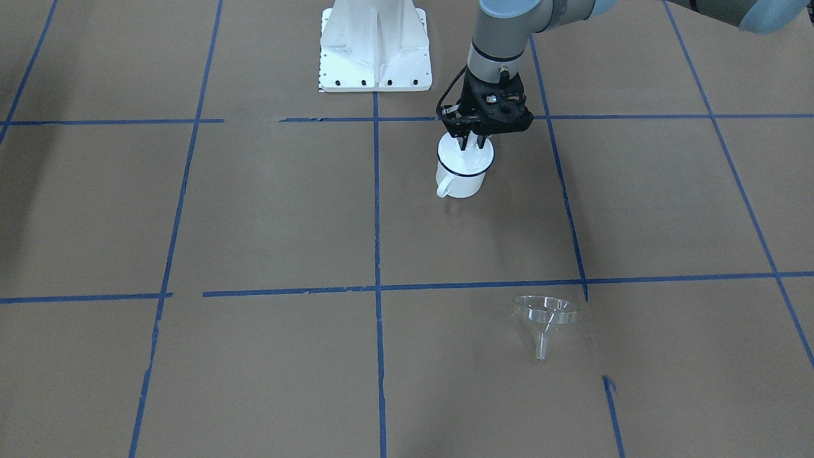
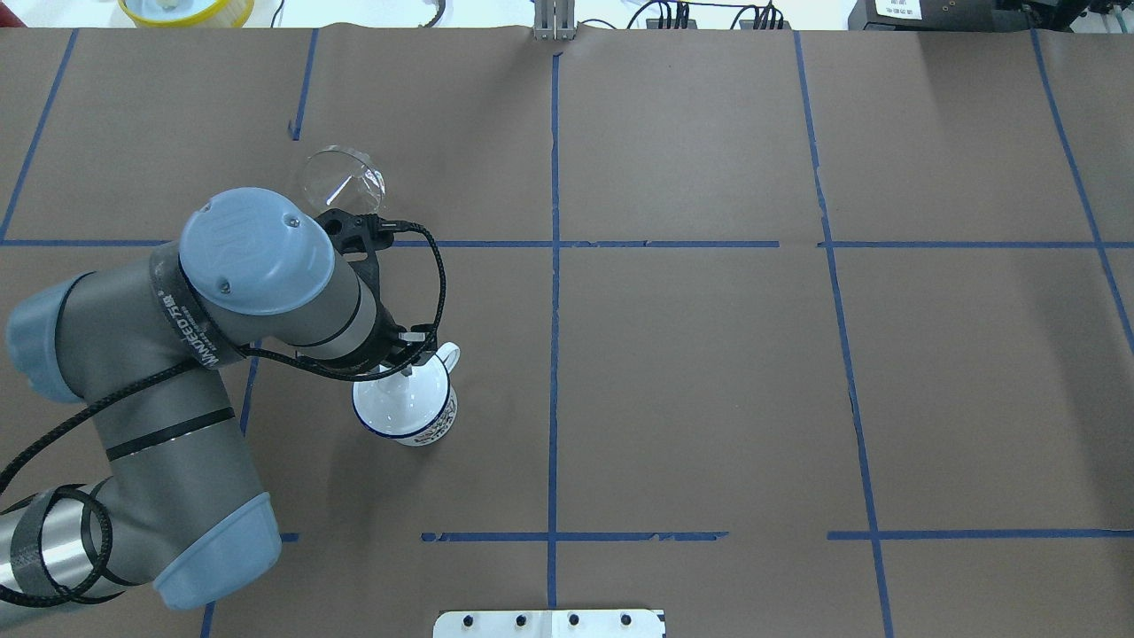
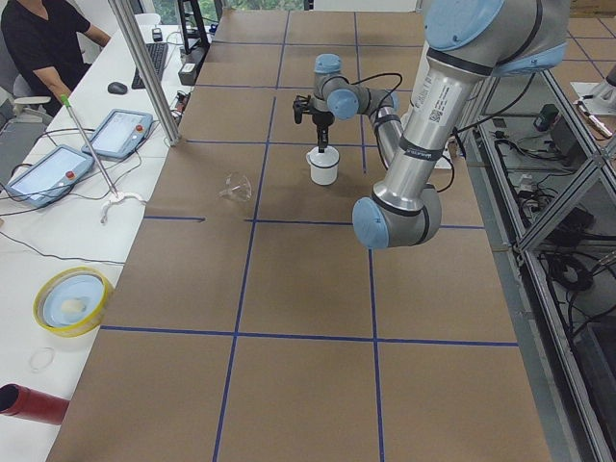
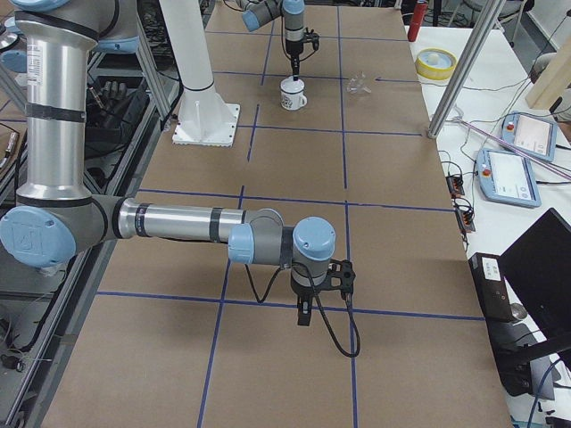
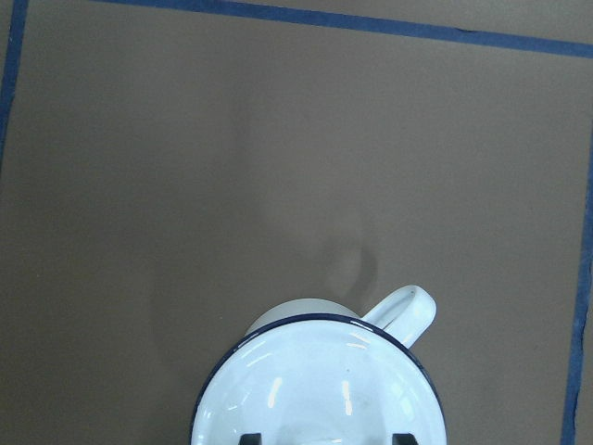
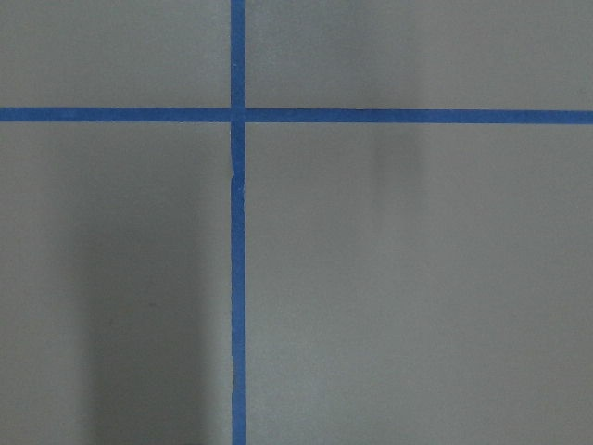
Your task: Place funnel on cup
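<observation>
While the left gripper (image 1: 473,141) hangs straight down over the cup (image 1: 463,172), its black fingertips (image 5: 400,438) are spread apart just inside the dark blue rim, pinching nothing. This white mug stands upright on the brown paper-covered table (image 1: 254,210), on the robot's left half, its handle pointing away from the robot. Well apart from it, farther from the robot, the clear funnel (image 1: 545,313) rests on the paper, untouched. Near the robot's right end of the table, the right gripper (image 4: 303,314) points down at bare paper; whether it is spread or pressed together cannot be told. The likely risk is that a sideways move before lifting clear would catch the rim and drag or tip the mug. Later, the thin, slick funnel may slip from the fingers
</observation>
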Robot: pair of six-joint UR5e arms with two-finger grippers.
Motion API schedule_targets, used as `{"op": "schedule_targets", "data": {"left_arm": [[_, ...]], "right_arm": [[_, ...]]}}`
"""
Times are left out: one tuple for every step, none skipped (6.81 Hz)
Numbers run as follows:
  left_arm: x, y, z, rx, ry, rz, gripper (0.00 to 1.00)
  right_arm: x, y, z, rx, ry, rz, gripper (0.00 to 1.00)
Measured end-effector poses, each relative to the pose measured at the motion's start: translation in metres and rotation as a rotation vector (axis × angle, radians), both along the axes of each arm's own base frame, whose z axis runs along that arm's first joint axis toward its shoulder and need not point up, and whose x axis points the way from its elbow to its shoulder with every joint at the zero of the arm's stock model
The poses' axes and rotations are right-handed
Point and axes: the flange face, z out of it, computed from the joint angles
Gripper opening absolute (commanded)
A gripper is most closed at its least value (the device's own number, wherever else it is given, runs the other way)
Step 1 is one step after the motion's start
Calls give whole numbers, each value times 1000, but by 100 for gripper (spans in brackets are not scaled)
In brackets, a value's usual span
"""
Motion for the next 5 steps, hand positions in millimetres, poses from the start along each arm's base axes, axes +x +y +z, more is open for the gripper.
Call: {"op": "schedule_targets", "data": {"left_arm": [[-2,0,-1,1,2,-1,0],[-12,0,-8,8,10,-9,0],[-32,0,-19,13,12,-24,0],[-57,-1,-30,11,4,-48,0],[-75,-4,-35,18,-1,-62,0]], "right_arm": [[0,0,0,0,0,0,100],[0,0,0,0,0,0,100],[0,0,0,0,0,0,100],[0,0,0,0,0,0,100],[0,0,0,0,0,0,100]]}}
